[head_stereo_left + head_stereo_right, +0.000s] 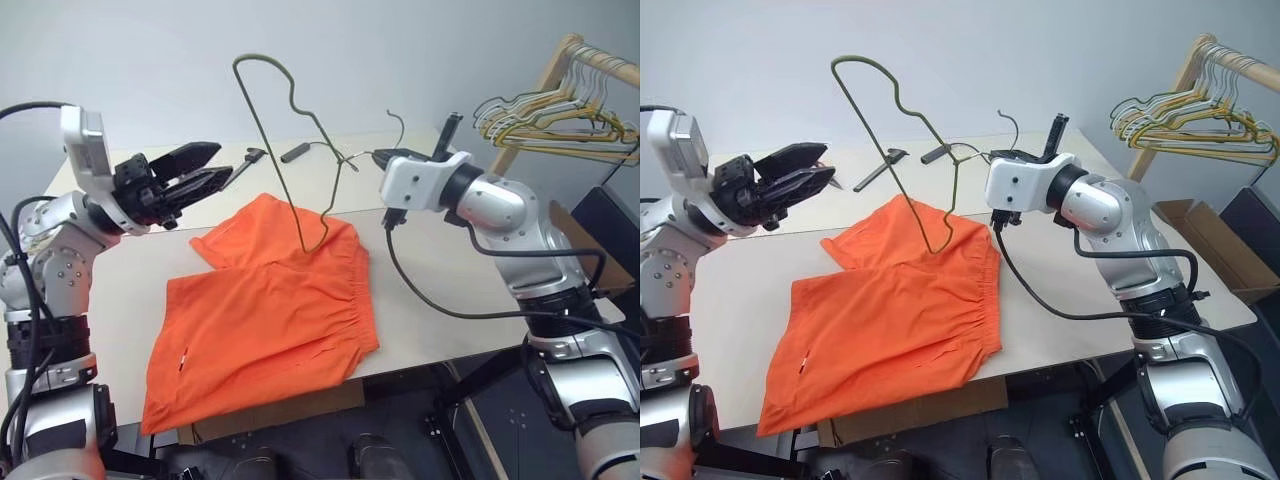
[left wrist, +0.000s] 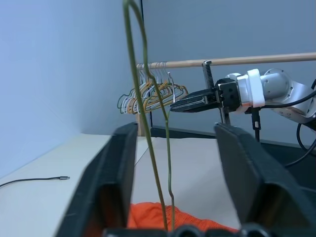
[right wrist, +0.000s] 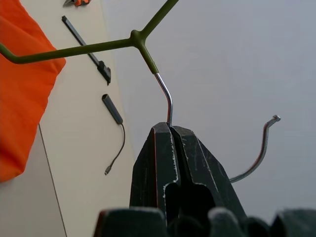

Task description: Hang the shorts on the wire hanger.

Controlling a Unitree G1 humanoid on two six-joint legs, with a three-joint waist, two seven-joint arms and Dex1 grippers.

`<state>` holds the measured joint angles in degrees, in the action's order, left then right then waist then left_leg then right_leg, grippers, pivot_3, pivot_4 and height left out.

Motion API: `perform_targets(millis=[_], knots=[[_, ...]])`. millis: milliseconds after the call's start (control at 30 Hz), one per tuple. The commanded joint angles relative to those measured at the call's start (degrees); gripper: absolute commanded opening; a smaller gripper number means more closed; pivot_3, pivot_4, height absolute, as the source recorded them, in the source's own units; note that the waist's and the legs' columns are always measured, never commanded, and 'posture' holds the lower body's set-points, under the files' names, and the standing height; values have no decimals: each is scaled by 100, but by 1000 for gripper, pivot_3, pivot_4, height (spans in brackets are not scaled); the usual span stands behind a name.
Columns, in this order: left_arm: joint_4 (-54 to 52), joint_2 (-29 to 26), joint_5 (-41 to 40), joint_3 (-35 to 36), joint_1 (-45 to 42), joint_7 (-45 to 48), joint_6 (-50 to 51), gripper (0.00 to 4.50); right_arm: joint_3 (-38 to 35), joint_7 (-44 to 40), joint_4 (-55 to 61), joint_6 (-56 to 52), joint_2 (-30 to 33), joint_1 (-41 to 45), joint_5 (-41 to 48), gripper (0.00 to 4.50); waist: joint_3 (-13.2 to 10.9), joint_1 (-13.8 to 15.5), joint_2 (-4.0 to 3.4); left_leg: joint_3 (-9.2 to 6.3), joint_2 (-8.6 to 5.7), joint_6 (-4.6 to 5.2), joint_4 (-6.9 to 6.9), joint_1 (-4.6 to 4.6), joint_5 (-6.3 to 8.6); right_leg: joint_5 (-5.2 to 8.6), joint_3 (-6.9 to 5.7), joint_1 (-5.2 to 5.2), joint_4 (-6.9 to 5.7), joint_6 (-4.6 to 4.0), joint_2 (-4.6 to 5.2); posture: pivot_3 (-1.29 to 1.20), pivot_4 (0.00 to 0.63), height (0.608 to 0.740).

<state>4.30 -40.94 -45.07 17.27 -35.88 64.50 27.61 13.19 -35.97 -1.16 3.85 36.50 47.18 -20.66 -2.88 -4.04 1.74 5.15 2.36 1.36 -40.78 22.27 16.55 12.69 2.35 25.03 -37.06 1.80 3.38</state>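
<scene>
The one pair of shorts (image 1: 262,310) lies flat on my tabletop (image 1: 130,290), below and between my two tools. My right tool (image 3: 170,129) is clamped on the silvery hook of the single wire hanger (image 1: 285,130), holding it in the air so that its lower corner dips just over the waistband. My left tool (image 1: 205,165) stands spread, apart from the wire. My left wrist view looks past the green wire between its fingers (image 2: 116,187). My right wrist view catches a black cable (image 3: 113,116) on the tabletop. A bunch of hangers (image 1: 555,115) hangs on a wooden rail.
</scene>
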Motion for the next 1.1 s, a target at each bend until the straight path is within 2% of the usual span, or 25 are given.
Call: perform_targets(millis=[33, 400, 500, 567, 800, 967, 1100], knots=[[39, -47, 27, 55, -194, 85, -101, 3692, -23, -40, 234, 203, -75, 100, 82, 0, 0, -1, 0, 0, 0, 0, 0, 0, 0, 0, 0, 0, -1, 0, 0, -17, 0, 740], [496, 318, 204, -217, -859, 48, -73, 3692, 187, -95, 238, 389, -488, 291, -35, 0, 3, -6, 1, 2, -3, -1, 0, 1, -1, 0, 0, 0, -4, 0, 0, -21, 0, 740], [559, 306, 199, -208, -872, 82, 9, 3111, 185, -82, 246, 380, -487, 270, -58, 0, 4, -11, 1, 0, -1, -1, 0, 0, -1, 0, 0, 0, -5, 0, 0, -29, 0, 740], [542, 307, 249, -198, -834, 31, -38, 2514, 177, -51, 241, 365, -473, 251, -99, 0, 4, -14, 1, 1, -2, -1, 0, 1, -1, 0, 1, 0, -4, 0, 0, -31, 0, 740], [587, 366, 287, -179, -842, -144, -26, 107, 181, 9, 219, 331, -499, 245, -187, 0, 4, -14, 1, 0, -1, -1, 0, 0, 0, 0, 1, 0, -4, 0, 0, -31, 0, 740], [529, 383, 273, -160, -786, -133, -28, 45, 237, 173, 161, 513, -475, 281, -422, 0, 4, -14, 1, 0, -2, -1, 0, 0, -1, 0, 1, 0, -5, 0, 0, -31, 0, 740], [431, 418, 274, -105, -716, -140, -163, 45, 331, 730, 77, 1084, -341, 336, -1004, 0, 4, -14, 1, 1, -2, -1, 0, 1, 0, 0, 2, 1, -4, 0, 0, -28, 0, 740]])
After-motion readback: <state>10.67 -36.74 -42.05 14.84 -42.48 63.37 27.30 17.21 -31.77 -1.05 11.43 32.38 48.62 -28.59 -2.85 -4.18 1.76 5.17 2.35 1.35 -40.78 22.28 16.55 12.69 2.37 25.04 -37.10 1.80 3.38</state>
